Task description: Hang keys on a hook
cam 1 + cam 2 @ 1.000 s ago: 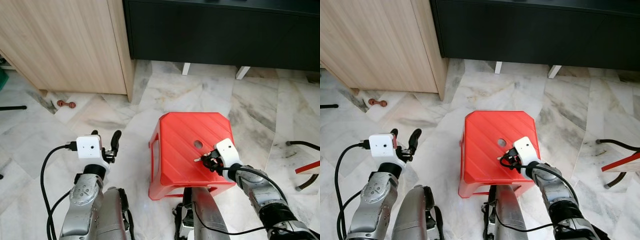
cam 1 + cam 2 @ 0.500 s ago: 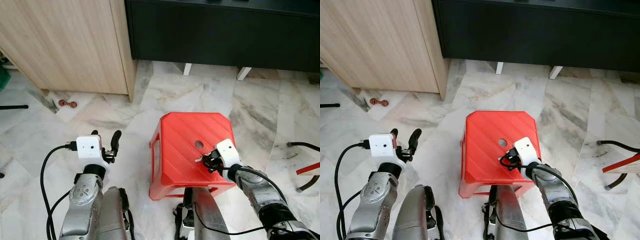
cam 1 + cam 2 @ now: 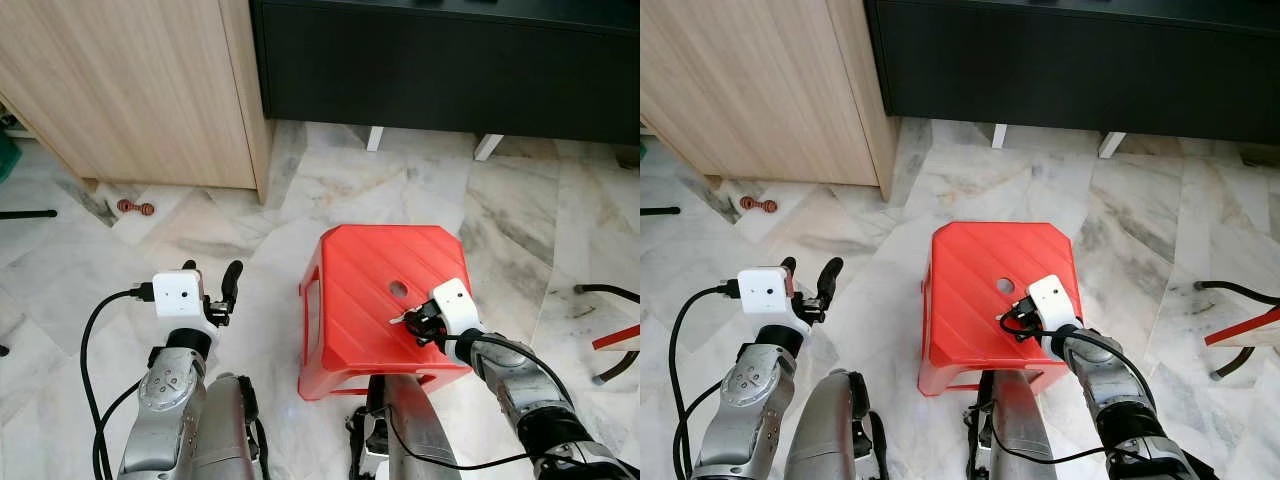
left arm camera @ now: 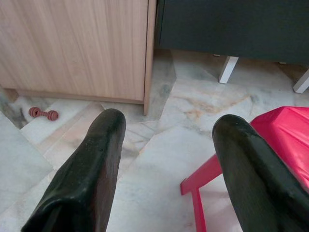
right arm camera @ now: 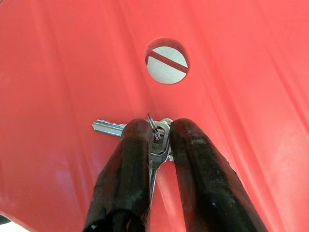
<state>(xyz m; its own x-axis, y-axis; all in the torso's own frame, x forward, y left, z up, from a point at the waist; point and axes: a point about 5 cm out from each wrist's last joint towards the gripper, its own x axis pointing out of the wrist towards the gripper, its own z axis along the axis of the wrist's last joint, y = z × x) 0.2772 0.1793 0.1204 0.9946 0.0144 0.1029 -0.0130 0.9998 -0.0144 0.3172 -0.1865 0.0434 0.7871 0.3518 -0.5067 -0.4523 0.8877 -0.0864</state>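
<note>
Right claw [image 5: 157,140] is down on top of the red stool [image 3: 360,290], its two black fingers pinched in narrow on the keys [image 5: 145,133]. The bunch sits flat on the ribbed seat, just short of the round hole [image 5: 167,60] in the middle, one silver blade poking out sideways past the finger. My guess is it's gripping at the ring end so the bunch will dangle free once it lifts. Left claw [image 4: 169,159] hangs off to the side over the marble floor [image 3: 520,220], fingers spread wide, doing nothing.

Around it: a light wood cabinet [image 3: 130,90], a black unit [image 3: 450,60] on white legs, a small red dumbbell-looking toy [image 3: 132,208] on the floor. I can't spot a hook anywhere from here, so it probably has to turn away first.
</note>
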